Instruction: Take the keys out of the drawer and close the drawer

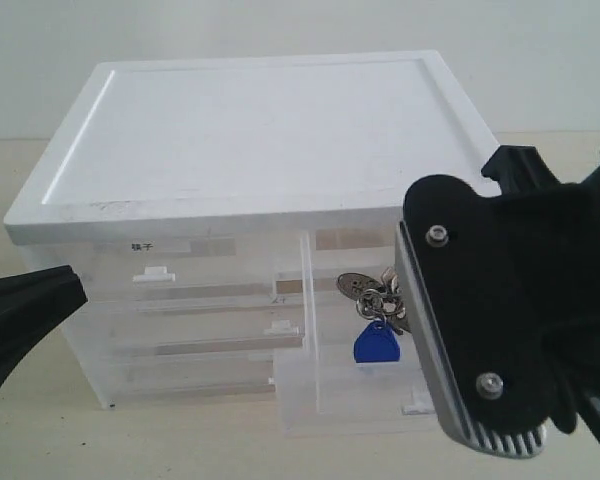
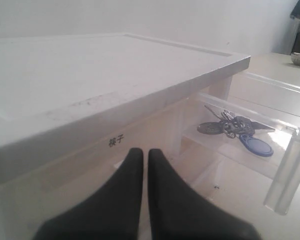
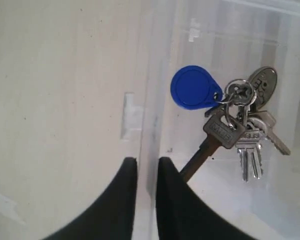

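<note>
The keys point(image 3: 240, 125) are lying loose on the floor of the open drawer point(image 3: 145, 60), just ahead of the right gripper point(image 3: 146, 167), with one dark blade pointing towards a fingertip. They are looking light, hard and slippery, likely to fan and dangle; the ring point(image 3: 238, 92) or the flat blue fob point(image 3: 192, 87) is offering the surest pinch. The right fingers are nearly together by the drawer's front wall; I cannot tell if they are pinching it. The left gripper point(image 2: 145, 152) is hanging clenched and empty beside the cabinet point(image 1: 250, 130).
</note>
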### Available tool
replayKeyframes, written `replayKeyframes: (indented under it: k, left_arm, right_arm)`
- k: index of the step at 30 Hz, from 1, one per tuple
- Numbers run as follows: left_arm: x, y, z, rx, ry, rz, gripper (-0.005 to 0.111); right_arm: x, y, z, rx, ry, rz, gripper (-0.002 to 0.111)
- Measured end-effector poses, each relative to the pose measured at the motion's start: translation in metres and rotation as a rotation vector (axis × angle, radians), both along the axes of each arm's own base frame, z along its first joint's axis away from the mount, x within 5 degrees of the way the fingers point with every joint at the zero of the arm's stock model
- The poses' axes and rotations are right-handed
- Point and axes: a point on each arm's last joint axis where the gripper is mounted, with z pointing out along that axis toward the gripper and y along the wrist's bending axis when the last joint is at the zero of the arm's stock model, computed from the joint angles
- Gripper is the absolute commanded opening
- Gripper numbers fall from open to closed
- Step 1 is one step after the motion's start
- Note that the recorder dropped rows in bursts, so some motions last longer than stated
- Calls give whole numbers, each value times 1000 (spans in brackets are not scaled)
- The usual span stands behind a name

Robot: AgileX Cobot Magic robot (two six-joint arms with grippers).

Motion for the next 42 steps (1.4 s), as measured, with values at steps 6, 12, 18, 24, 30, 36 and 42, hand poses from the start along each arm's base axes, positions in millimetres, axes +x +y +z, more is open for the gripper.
replayKeyframes:
  k: [6, 12, 18, 24, 30, 36, 42]
  left_arm:
    - [0, 0, 0, 0, 0, 0, 5]
    - [0, 0, 0, 1, 0, -1, 5]
    - [0, 0, 0, 1, 0, -1, 5]
    - [0, 0, 0, 1, 0, -1, 5]
    - [0, 0, 0, 1, 0, -1, 5]
    - [0, 0, 0, 1, 0, -1, 5]
    - [0, 0, 0, 1, 0, -1, 5]
  right_arm:
    - [-2, 1, 1, 20, 0, -2, 51]
    - [-8, -3, 28, 290, -10, -181, 44]
    - [20, 3, 23, 343, -96, -523, 56]
    - [33, 24, -1, 288, -39, -597, 56]
    - [44, 40, -21, 251, -8, -644, 56]
    - [51, 50, -40, 190, 19, -677, 56]
    - [54, 53, -46, 164, 28, -709, 48]
